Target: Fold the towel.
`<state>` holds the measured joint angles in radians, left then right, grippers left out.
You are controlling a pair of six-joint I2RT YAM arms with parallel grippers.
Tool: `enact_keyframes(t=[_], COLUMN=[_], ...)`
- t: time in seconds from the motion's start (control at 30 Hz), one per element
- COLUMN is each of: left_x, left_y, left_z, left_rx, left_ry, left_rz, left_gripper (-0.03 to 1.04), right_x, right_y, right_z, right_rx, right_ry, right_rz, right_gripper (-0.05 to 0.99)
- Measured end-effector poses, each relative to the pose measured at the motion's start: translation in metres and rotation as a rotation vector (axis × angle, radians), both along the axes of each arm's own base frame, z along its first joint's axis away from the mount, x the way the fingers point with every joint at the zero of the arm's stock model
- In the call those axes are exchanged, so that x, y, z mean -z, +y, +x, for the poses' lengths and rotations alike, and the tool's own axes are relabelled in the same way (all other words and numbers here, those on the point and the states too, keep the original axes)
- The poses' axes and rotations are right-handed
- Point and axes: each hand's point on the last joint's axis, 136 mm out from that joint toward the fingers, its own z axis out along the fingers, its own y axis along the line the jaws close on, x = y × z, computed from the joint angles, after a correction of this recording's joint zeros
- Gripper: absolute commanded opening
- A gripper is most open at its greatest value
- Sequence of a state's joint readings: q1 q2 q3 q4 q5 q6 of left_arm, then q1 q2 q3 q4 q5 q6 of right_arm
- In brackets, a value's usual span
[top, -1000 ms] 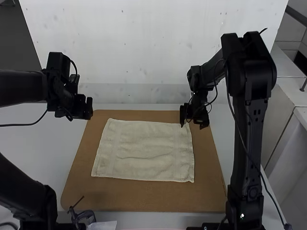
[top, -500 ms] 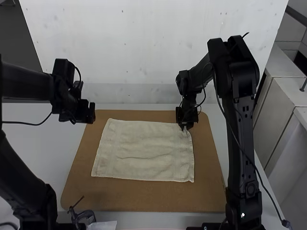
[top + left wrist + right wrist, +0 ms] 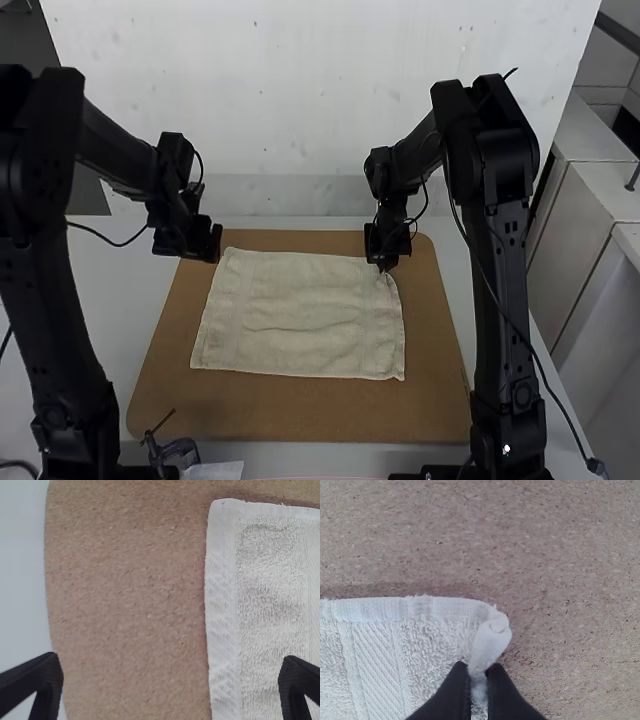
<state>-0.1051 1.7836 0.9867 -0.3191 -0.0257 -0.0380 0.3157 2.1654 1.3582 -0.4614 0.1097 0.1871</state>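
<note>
Towel [image 3: 300,315] spread on board [image 3: 300,412], long axis L–R, far-R corner [image 3: 492,630] pinched in R gripper [image 3: 478,669]; far-L corner [image 3: 225,511] just R of L gripper [image 3: 171,658], fingers wide apart, so prob. its grab.

A brown board [image 3: 300,412] lies flat on the pale bench [image 3: 125,320] — a dark clamp [image 3: 180,449] by the board's near left corner, white paper [image 3: 222,470] just beside it.
</note>
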Motion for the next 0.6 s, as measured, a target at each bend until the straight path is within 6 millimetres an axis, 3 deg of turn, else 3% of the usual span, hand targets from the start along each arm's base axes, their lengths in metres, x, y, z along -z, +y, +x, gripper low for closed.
enact_keyframes(t=[0.23, 0.43, 0.5, 0.6], left_x=[0.026, 0.035, 0.038, 0.053], left_y=[-0.016, -0.02, -0.023, -0.031], left_z=[0.029, 0.052, 0.056, 0.051], left_rx=[0.028, 0.023, 0.026, 0.033], left_ry=[0.038, 0.048, 0.061, 0.136], left_rz=[0.008, 0.01, 0.013, 0.016], left_gripper=[0.95, 0.93, 0.8, 0.46], right_x=[0.0, 0.0, 0.0, 0.0], right_y=[-0.001, -0.001, -0.001, -0.001], right_z=[0.0, 0.001, 0.001, 0.001], right_rx=[-0.001, -0.004, -0.006, -0.01], right_ry=[0.0, -0.001, 0.0, -0.003], right_rz=[0.0, 0.004, 0.004, 0.005], right_gripper=[0.02, 0.02, 0.01, 0.01])
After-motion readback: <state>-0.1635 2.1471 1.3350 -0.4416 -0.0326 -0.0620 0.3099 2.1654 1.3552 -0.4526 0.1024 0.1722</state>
